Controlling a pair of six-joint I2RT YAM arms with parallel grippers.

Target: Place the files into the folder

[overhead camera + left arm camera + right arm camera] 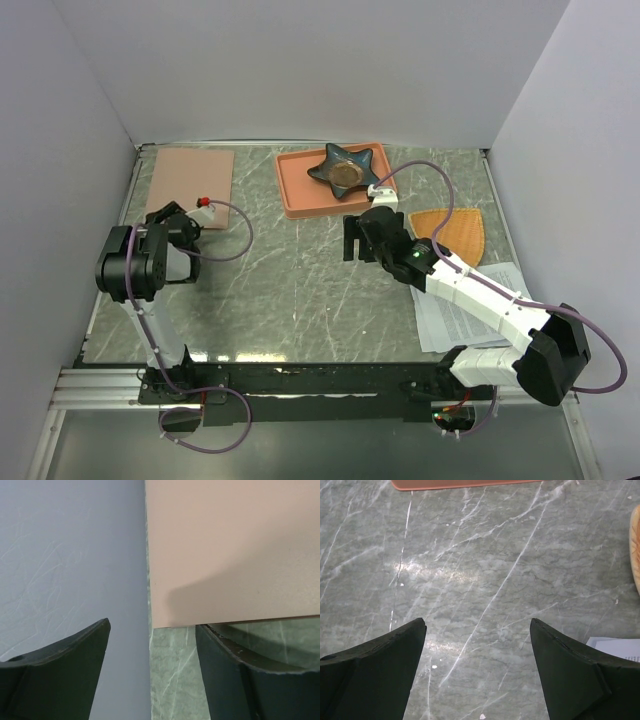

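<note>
The pinkish-brown folder (192,185) lies flat at about 10 o'clock on the marble table (290,300), close to the left wall. The left gripper (152,629) hangs over its near left corner with the jaws apart and holds nothing. The white printed files (445,322) lie at 4 o'clock, partly under the right arm. The right gripper (477,625) stands wide open and empty above bare table, at 6 o'clock from the orange tray (300,195).

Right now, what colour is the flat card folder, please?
Flat card folder: plain pinkish-brown; left wrist view.
</note>
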